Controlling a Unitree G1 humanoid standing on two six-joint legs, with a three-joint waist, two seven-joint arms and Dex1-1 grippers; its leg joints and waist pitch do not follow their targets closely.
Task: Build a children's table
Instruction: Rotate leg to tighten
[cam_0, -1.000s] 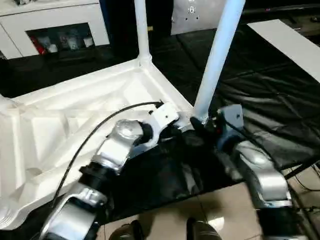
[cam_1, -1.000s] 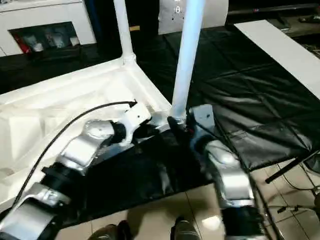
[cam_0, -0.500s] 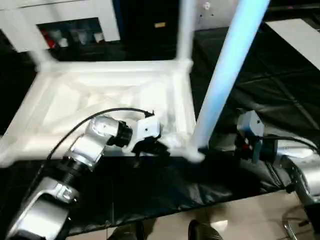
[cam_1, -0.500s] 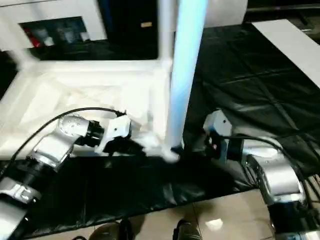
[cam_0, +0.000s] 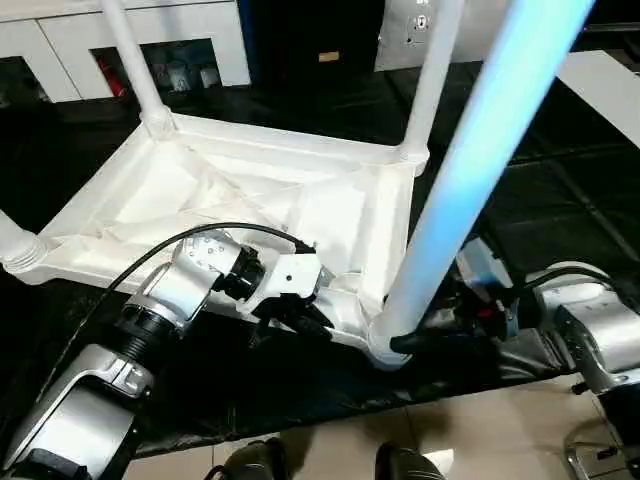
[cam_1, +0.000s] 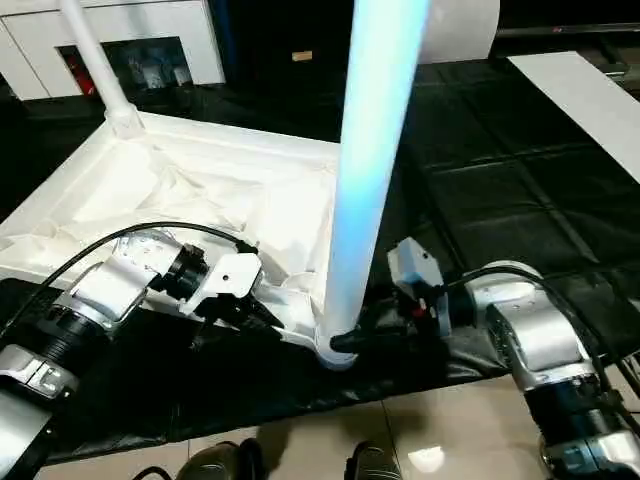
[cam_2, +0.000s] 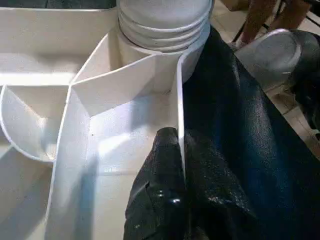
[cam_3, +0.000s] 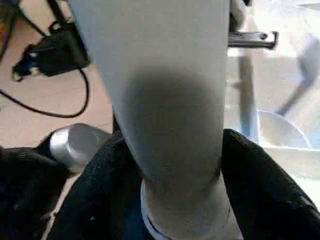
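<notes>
- Lying upside down on the black cover (cam_0: 560, 200), ribbed underside facing up: the white table top (cam_0: 250, 200).
- Standing up out of the corner sockets: the near leg (cam_0: 470, 180) at the corner closest to the robot, a far leg (cam_0: 428, 80) behind it, another leg (cam_0: 128, 60) at the far left corner, plus the stub of a fourth (cam_0: 15, 245) poking in at the left edge.
- Pinching the thin near rim of the top just beside the near corner socket: left gripper (cam_2: 181, 165), one black finger (cam_2: 160, 185) inside the rim and the other outside, clamped down tight on that wall.
- Sitting right at the base of the near leg: right gripper (cam_3: 175, 165), a black finger (cam_3: 260, 185) on either side of the leg, looking closed around it just above the socket (cam_0: 385, 345).
- Lying short of the edge of the work surface at the near corner, on the black cover.
- Trailing across the table's underside to the left wrist: a black cable (cam_0: 180, 250).
- Showing at the bottom edge of the head views: the robot's feet (cam_0: 400, 465).
- Standing in the background behind the work surface: white cabinets (cam_0: 60, 40) with open shelves.
</notes>
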